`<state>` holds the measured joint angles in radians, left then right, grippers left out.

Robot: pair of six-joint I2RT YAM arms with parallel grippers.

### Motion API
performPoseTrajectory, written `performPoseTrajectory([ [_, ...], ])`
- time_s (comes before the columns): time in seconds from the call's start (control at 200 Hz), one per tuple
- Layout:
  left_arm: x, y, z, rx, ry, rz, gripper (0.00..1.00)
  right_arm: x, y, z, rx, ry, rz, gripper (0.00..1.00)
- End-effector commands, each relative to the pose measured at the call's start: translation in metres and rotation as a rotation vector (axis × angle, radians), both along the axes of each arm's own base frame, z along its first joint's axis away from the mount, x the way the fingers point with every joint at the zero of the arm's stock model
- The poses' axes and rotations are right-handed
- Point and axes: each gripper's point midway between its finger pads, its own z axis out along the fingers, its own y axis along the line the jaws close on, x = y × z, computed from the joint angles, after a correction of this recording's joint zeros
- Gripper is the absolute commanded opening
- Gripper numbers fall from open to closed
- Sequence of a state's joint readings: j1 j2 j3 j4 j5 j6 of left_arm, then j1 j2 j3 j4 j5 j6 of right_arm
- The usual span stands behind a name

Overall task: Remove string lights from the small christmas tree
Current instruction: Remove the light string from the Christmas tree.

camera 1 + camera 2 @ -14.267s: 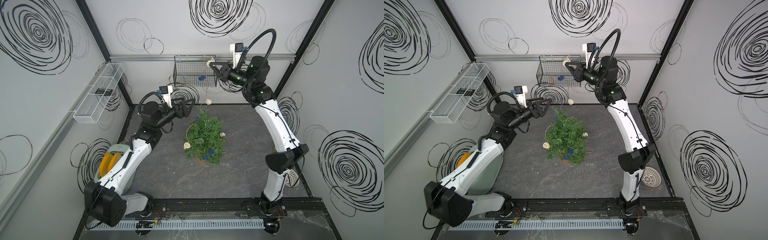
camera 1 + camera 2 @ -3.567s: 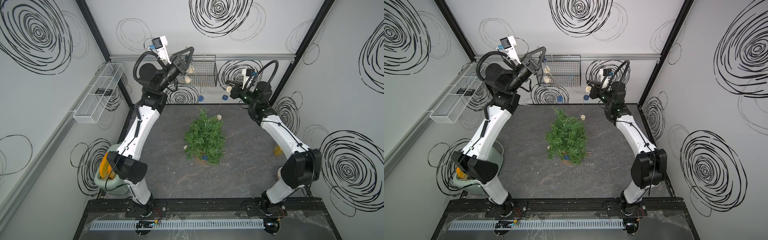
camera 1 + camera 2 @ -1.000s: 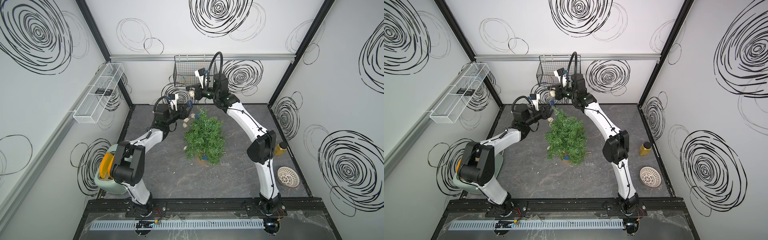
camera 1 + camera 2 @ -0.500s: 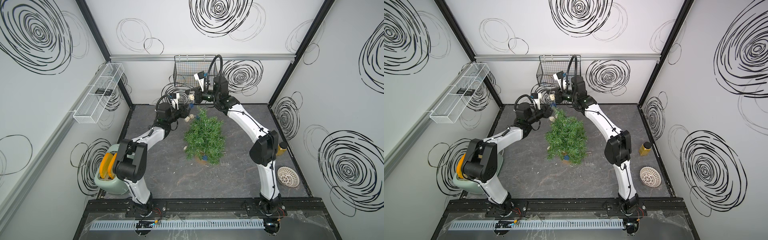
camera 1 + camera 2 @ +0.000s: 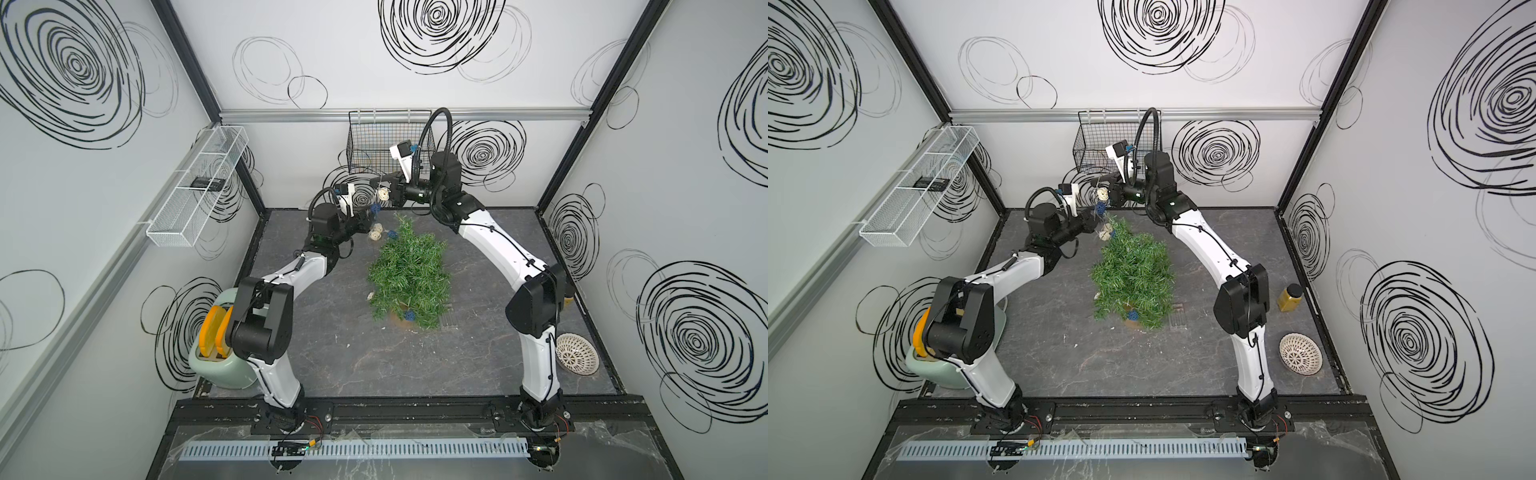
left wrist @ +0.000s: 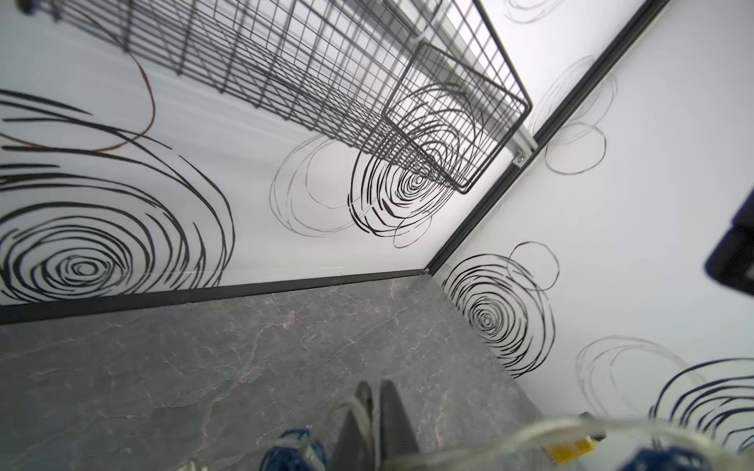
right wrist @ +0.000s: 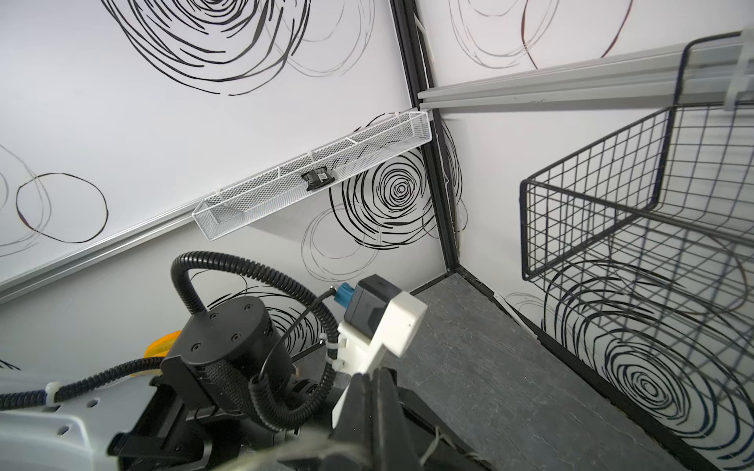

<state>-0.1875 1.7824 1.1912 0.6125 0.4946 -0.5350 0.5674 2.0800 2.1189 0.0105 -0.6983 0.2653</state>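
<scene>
Both top views: small christmas tree (image 5: 409,270) mid-table (image 5: 415,365); string lights (image 5: 376,236) over its tip, toward the back edge, between left gripper (image 5: 369,217) and right gripper (image 5: 379,183) | left wrist: jaws together on the pale wire | right wrist: jaws pinched on the strand

Even white light floods my feed in both top views, with barely a shadow beside the small christmas tree (image 5: 409,270). In my left wrist view the string lights (image 6: 291,450) blur close to the lens, and straight edges bow.
</scene>
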Motion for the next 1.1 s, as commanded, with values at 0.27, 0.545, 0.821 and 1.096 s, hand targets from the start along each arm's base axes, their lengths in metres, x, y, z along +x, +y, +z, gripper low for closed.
performPoseTrajectory([
  [0.27,-0.01,0.026,0.068,-0.111,-0.124,0.057,0.0,0.02,-0.028,0.01,-0.028,0.039,-0.202,0.66],
  [0.545,-0.013,0.044,0.077,-0.101,-0.113,0.134,0.0,0.05,-0.074,0.005,-0.048,0.089,-0.49,0.75],
  [0.821,-0.02,0.071,0.082,-0.13,-0.113,0.214,0.0,0.035,-0.134,0.028,0.075,0.081,-0.653,0.77],
  [1.096,-0.033,0.097,0.101,-0.143,-0.137,0.27,0.0,-0.027,-0.177,0.036,0.219,0.073,-0.634,0.78],
])
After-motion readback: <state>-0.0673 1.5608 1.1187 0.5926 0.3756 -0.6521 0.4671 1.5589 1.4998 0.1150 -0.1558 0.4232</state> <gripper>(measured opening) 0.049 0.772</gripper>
